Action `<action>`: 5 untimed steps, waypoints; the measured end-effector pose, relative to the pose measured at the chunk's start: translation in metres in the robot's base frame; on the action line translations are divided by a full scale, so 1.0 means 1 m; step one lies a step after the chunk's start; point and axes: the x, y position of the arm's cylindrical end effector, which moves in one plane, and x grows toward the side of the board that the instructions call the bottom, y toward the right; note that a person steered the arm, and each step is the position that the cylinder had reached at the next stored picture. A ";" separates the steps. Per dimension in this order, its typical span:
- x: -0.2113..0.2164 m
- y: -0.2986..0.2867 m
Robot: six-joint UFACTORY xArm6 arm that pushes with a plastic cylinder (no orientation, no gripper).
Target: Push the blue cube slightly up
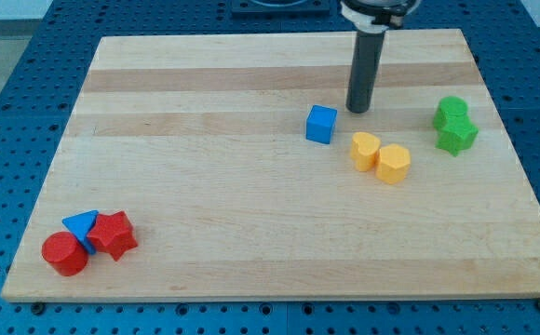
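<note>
The blue cube [321, 124] sits on the wooden board [205, 167] right of the middle, toward the view's top. My tip [358, 110] touches down just to the right of the cube and slightly above it, a small gap apart. The dark rod rises from there to the view's top edge.
Two yellow blocks [365, 150] [393, 163] lie touching, below and right of the cube. Two green blocks [452, 111] [456, 136] sit near the right edge. At the bottom left, a red cylinder [64, 253], a blue triangular block [81, 226] and a red star-like block [114, 234] cluster together.
</note>
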 end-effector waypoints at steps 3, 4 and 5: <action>0.057 -0.040; 0.057 -0.066; 0.048 -0.097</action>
